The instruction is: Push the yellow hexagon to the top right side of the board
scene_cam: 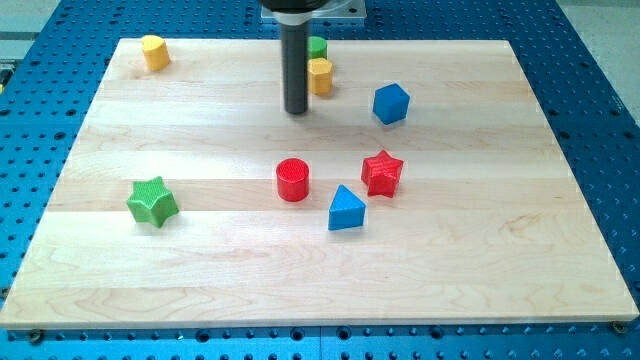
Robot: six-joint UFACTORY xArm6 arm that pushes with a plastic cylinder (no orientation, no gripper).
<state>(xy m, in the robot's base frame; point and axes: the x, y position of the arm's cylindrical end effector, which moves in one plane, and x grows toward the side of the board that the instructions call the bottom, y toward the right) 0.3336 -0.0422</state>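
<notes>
The yellow hexagon (320, 76), at the top middle of the tabletop (200, 280), looks light, stiff and easy to slide; my tip (296, 110), having no claw and holding nothing, stands just left of it and should press its left face.

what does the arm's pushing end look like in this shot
Only its end shows: a straight, smooth, dark grey-black cylindrical rod hanging from a pale metal mounting plate at the view's top. No cables, markings or jaws are visible. My tip is the rod's flat lower end, just left of the yellow hexagon.
</notes>
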